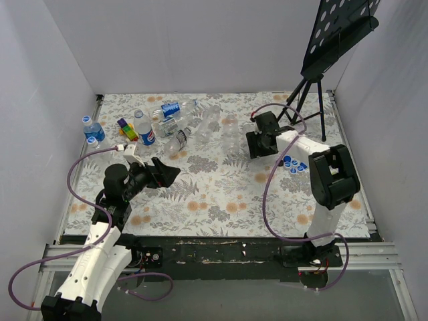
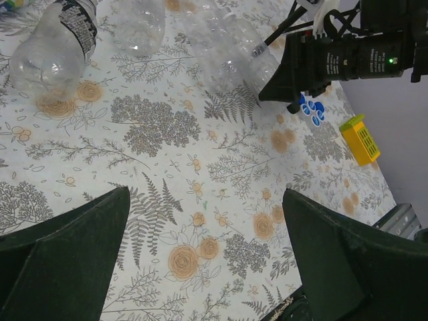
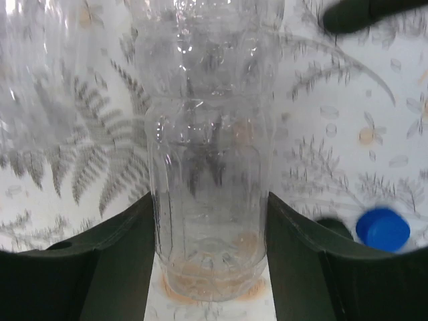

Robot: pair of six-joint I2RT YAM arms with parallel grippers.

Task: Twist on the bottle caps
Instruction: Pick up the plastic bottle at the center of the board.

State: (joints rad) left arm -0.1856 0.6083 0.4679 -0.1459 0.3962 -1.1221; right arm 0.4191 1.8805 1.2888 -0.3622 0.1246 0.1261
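1. The right fingers (image 3: 100,267) are closed in on a clear plastic bottle (image 3: 207,167), snug against both sides.
2. A small round blue plastic cap (image 3: 382,229) sits on the floral worktop (image 3: 321,167) just outside one finger.
3. The left fingers (image 2: 60,254) are spread wide, with nothing between them.

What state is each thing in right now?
left gripper: open, empty, over the table
right gripper: closed on the clear bottle
clear bottle: lying on the table, gripped near its base
blue caps: loose in a cluster on the table
far-left bottle: upright, blue cap on
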